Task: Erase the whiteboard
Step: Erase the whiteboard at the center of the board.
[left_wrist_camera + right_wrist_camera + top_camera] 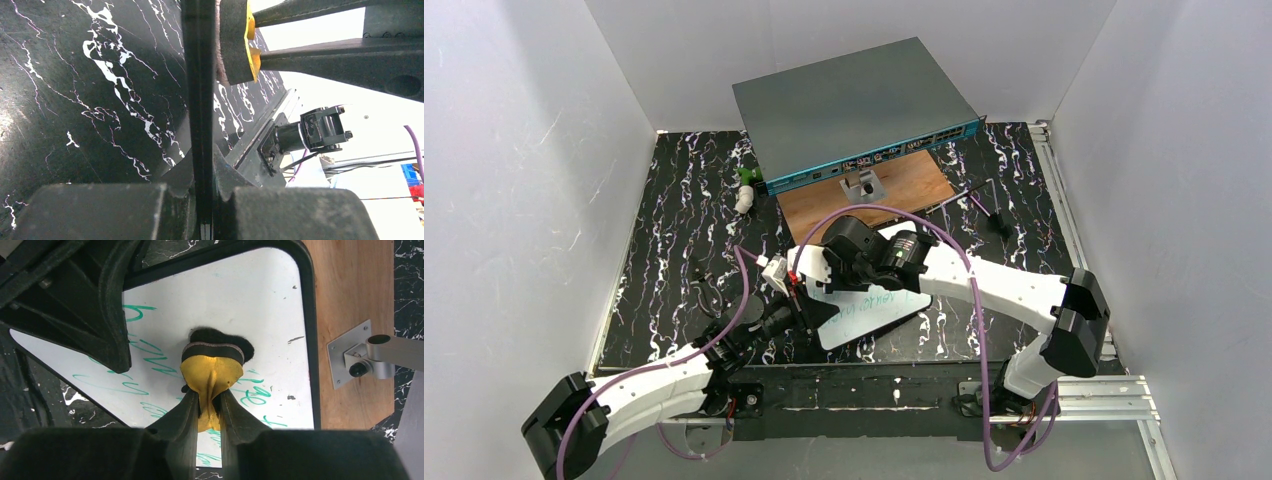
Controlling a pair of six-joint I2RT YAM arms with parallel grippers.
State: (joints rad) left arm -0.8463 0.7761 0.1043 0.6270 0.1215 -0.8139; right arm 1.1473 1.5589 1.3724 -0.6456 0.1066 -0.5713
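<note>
Whiteboard [874, 318] at lower centre of top view, edge clenched in left pincer [202, 195]; right pincer [207, 412] grasps yellow eraser [212, 372], felt pressed on board. Risk: wiping push may twist board out of thin edge grip, or eraser slips in pincer, leaving green writing [150, 365].

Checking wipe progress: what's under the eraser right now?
On the whiteboard, green handwriting shows left and right of the eraser; the patch directly beneath its felt is covered.
</note>
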